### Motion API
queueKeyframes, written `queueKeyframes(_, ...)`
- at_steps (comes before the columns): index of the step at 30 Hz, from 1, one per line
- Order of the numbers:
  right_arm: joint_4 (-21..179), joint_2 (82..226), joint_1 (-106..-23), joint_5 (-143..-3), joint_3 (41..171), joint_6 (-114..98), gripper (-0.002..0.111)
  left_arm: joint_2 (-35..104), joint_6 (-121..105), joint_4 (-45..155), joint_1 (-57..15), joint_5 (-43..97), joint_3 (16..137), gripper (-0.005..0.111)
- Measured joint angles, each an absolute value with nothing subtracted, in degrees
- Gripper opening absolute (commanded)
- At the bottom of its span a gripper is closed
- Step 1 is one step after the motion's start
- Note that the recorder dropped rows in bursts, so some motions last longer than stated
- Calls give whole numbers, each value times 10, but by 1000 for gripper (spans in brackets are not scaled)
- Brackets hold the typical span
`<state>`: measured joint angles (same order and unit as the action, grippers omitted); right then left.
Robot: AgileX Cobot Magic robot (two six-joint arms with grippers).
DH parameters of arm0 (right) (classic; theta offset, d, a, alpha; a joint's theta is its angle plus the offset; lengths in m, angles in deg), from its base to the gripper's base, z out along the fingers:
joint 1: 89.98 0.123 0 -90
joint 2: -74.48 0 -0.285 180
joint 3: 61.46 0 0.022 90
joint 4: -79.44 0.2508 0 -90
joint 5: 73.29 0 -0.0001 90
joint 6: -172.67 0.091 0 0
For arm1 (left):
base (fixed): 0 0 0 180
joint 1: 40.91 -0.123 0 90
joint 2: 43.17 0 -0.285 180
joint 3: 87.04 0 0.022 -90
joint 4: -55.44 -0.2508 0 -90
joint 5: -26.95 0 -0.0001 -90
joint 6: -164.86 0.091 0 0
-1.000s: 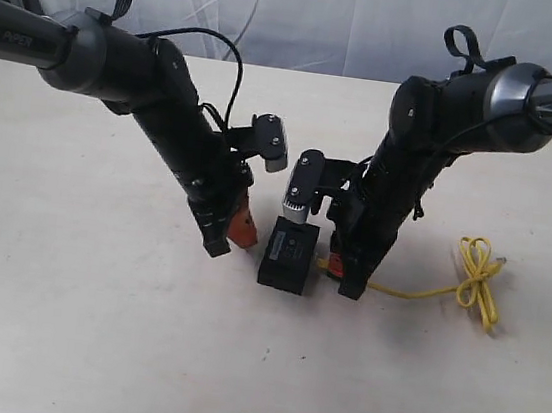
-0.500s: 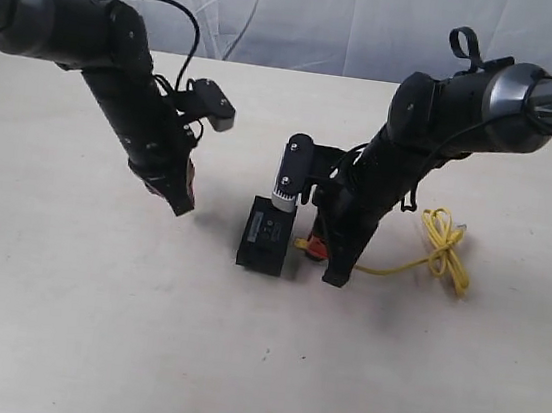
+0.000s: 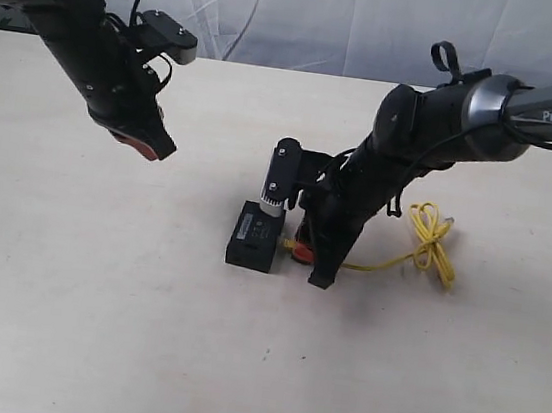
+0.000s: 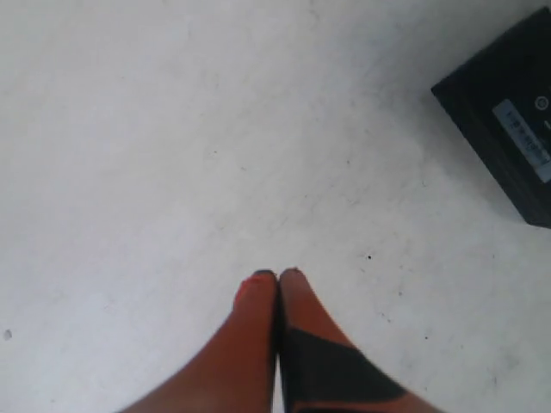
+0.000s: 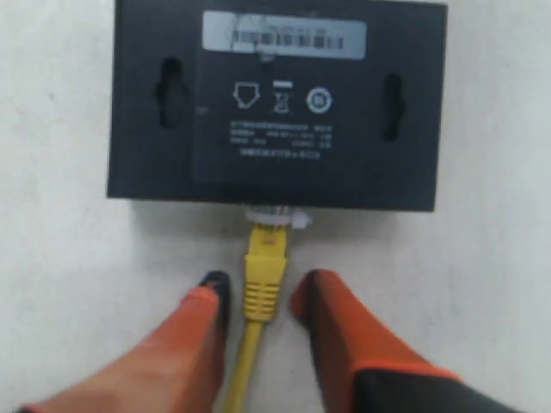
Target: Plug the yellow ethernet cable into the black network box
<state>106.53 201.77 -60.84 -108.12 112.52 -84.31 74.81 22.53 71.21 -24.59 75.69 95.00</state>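
The black network box lies flat on the table, its white label strip facing up. The yellow ethernet cable runs from a knotted loop on the right to its plug, which sits at a port in the box's right side. My right gripper is open, with a finger on each side of the yellow plug boot and small gaps between. In the exterior view that gripper points down just right of the box. My left gripper hangs shut and empty far to the upper left; the left wrist view shows it over bare table, with the box's corner at the edge.
A pale tabletop spreads around the box. White cloth hangs behind the table's back edge. The right arm's wrist camera stands just above the box.
My left arm has swung up and away to the left. The right gripper, the box and the cable's loop have shifted left across the table.
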Motion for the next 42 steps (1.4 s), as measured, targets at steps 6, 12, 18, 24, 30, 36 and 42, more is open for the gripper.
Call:
queueKeyframes(6, 1042, 2009, -608, -1060, 1126, -793, 73, 715, 192, 684, -253, 763, 950, 0)
queueKeyframes(12, 1019, 1953, -608, -1060, 1126, -746, 58, 683, 150, 655, -254, 780, 950, 0)
queueKeyframes(18, 946, 1903, -613, -1088, 1126, -599, 2, 645, 105, 604, -254, 811, 945, 0)
queueKeyframes(24, 857, 1862, -671, -1164, 1126, -452, 1, 591, 23, 507, -254, 822, 907, 0)
queueKeyframes(30, 833, 1807, -758, -1223, 1126, -363, -1, 537, -12, 491, -257, 821, 874, 0)
queueKeyframes(36, 830, 1740, -821, -1242, 1118, -323, -1, 494, -25, 495, -294, 819, 845, 0)
queueKeyframes(42, 830, 1667, -863, -1223, 1079, -301, -1, 429, -31, 507, -317, 778, 804, 0)
